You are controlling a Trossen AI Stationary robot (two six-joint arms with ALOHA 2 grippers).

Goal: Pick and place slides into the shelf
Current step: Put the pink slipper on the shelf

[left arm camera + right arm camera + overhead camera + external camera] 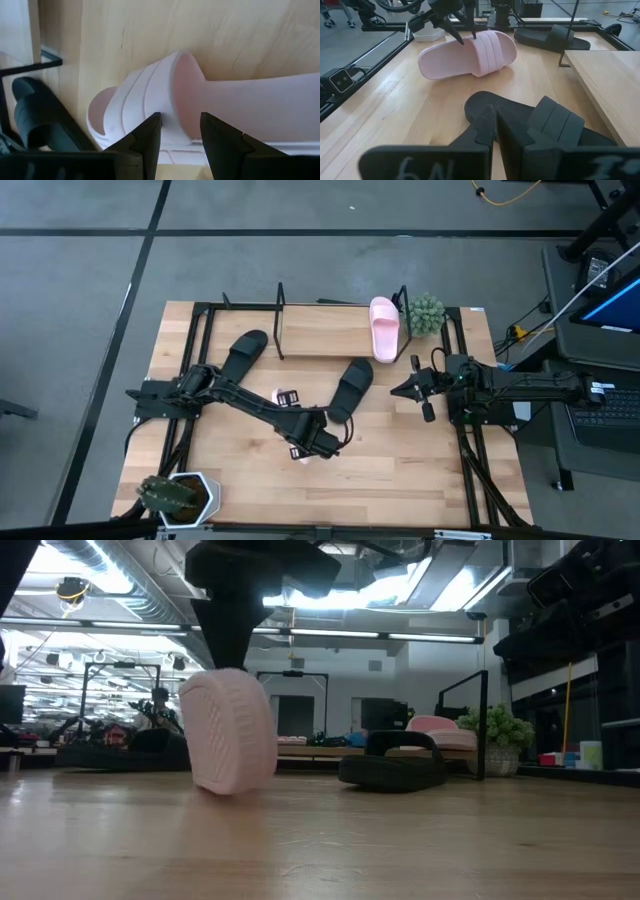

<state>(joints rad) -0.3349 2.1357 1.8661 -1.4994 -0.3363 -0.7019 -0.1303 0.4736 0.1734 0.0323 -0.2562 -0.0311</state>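
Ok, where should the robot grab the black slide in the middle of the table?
By its wide strap, coming from above: the black slide lies flat, sole down, and the strap arches up, leaving a gap for one finger. The right pincer is nearest; the left pincer holds a pink slide.

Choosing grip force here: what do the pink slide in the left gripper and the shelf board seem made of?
Pale pink slide sandal: probably soft moulded foam or rubber, matte, with ribbed strap, held by the left gripper. Shelf board: light wood, visible grain, thin black metal end frames.
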